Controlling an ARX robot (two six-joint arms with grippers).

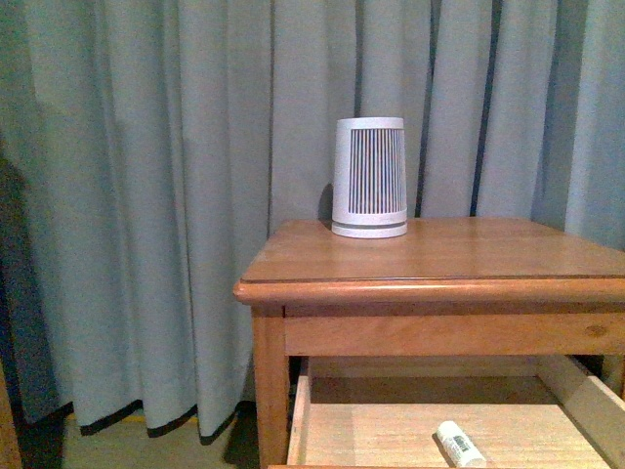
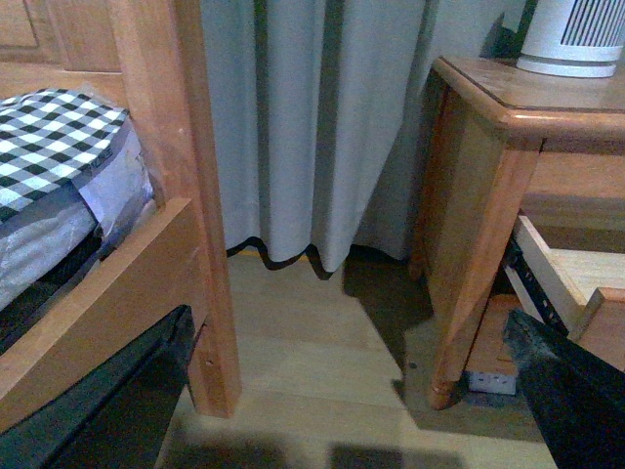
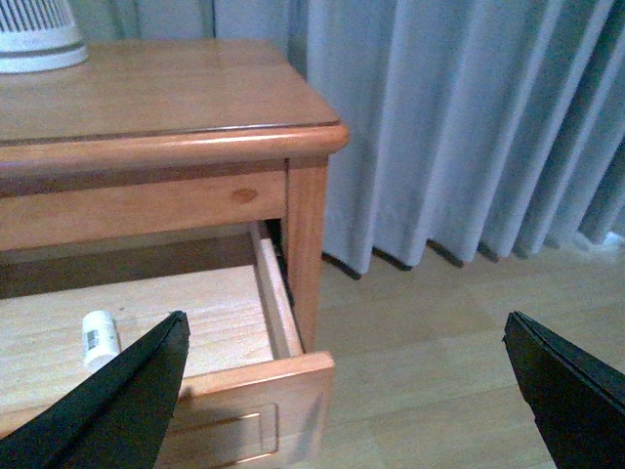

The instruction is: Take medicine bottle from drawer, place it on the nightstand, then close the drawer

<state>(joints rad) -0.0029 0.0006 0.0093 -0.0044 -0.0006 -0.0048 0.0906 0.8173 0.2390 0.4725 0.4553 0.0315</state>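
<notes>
Only the wrist views give us any robot body. In the right wrist view the right gripper (image 3: 345, 322) shows as two matte black fingers (image 3: 117, 410). They are flat-faced wedges, broad at the base and tapering to blunt tips, with plain, uniform surfaces and straight edges. In the left wrist view the left gripper (image 2: 347, 322) shows one finger (image 2: 571, 396) of the same black wedge shape with a faintly grainy finish. The dark slab in the opposite corner is probably its second finger, but it is too murky for us to confirm.

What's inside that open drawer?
The drawer holds a small white medicine bottle lying on its pale wood floor. Its shadowed back and the near part, out of frame, cannot be checked.
</notes>
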